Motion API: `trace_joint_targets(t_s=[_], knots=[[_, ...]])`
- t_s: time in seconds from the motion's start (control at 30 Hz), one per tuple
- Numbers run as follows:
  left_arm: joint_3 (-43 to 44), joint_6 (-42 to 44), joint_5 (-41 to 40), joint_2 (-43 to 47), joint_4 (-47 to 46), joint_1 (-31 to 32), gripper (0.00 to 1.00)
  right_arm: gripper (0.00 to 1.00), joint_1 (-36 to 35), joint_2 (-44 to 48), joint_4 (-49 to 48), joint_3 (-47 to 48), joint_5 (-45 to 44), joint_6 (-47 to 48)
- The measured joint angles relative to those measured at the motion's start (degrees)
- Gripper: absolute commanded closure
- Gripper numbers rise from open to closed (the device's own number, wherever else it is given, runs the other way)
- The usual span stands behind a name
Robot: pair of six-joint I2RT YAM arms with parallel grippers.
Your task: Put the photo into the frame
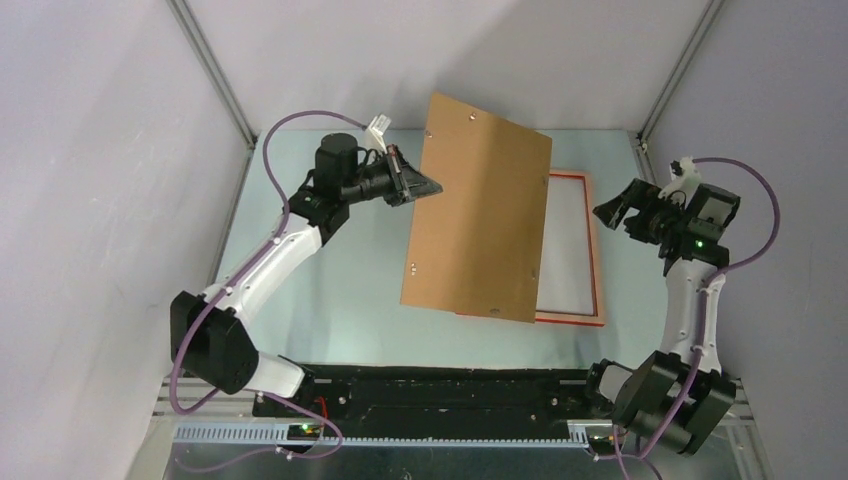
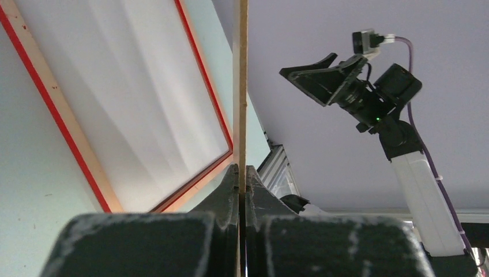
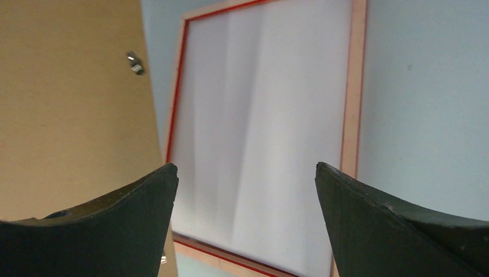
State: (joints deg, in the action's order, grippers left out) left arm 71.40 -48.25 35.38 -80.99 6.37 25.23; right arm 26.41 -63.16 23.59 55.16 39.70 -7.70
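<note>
Presently the left gripper is clamped tight on the edge of the brown backing board, holding it tilted above the table. The right gripper stands wide and holds nothing. It is near the frame, which lies flat on the table, partly under the board.

- The table has a pale green-grey top, with grey walls on three sides.
- A frame lies flat on it, right of the middle. Its upward face is pale wood edged in red, and the inside looks whitish.
- In the overhead view, the frame's left part is hidden behind a brown board raised off the table.
- On the near side of the frame, a black base rail runs along the table's near edge.
</note>
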Motion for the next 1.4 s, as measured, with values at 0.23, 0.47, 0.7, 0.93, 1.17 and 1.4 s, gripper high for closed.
trace_joint_targets(t_s=[0.23, 0.47, 0.7, 0.93, 1.17, 1.4], knots=[[-2.51, -2.89, 0.5, -0.48, -4.92, -0.15, 1.0, 0.1, -4.11, -6.67, 1.14, 0.0, -7.02, 6.14], [-3.19, -4.98, 1.07, -4.7, -8.57, -0.26, 1.0, 0.16, -7.19, -14.21, 1.84, 0.07, -13.94, 11.32], [-3.19, -7.98, 1.33, -10.75, -12.26, -0.28, 1.0, 0.26, -7.56, -21.73, 2.62, 2.71, -18.91, 14.8], [-3.19, -10.84, 1.38, -13.51, -15.34, -0.28, 1.0, 0.38, -7.67, -29.7, 3.48, 6.88, -20.94, 17.05], [-3.19, -12.35, 1.51, -13.53, -18.25, -0.28, 1.0, 0.46, -8.61, -36.48, 5.22, 9.86, -21.51, 18.12], [-3.21, -12.33, 1.51, -13.53, -18.95, -0.28, 1.0, 0.54, -9.4, -39.3, 6.19, 12.15, -21.73, 18.78]])
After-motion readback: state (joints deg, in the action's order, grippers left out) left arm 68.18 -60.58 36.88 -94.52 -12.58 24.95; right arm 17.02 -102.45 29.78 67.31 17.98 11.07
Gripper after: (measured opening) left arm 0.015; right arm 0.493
